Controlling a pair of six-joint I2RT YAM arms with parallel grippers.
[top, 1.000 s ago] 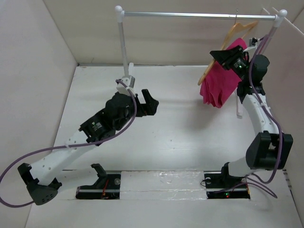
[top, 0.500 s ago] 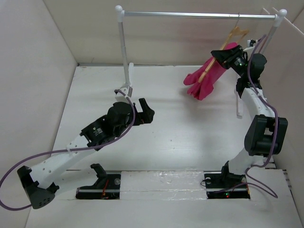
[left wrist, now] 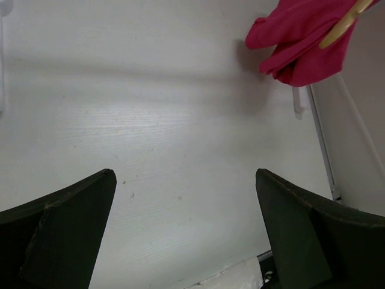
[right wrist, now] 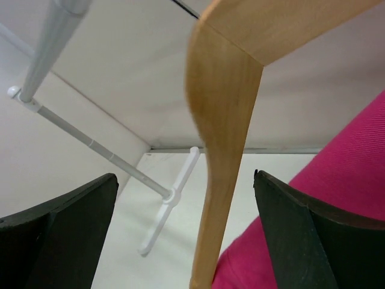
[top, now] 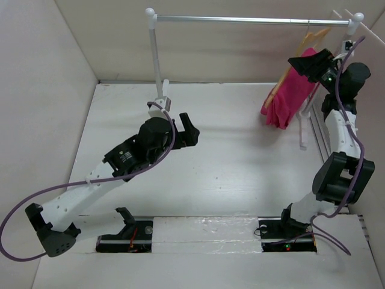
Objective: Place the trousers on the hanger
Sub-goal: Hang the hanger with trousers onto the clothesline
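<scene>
The magenta trousers (top: 289, 96) are draped over the tan wooden hanger (top: 313, 37), which hangs by its hook from the right end of the silver rail (top: 252, 20). My right gripper (top: 307, 65) is beside the hanger's top, open. In the right wrist view the hanger's arm (right wrist: 225, 120) runs between the wide jaws of the right gripper (right wrist: 185, 180) without touching them, and the trousers (right wrist: 337, 205) show at lower right. My left gripper (top: 189, 131) hovers open over mid-table, holding nothing. In its own view the left gripper (left wrist: 185, 180) faces bare table, with the trousers (left wrist: 304, 42) and hanger (left wrist: 346, 27) far off.
The rail stands on two white posts, the left one (top: 157, 66) just behind my left wrist, the right one (top: 346, 42) close to my right arm. A white cross foot (right wrist: 168, 201) sits on the table. White walls enclose the table on the left, back and right.
My right gripper has opened and let go of the hanger. The hanger with the trousers swung back to the right under the rail. The left arm shifted only slightly.
</scene>
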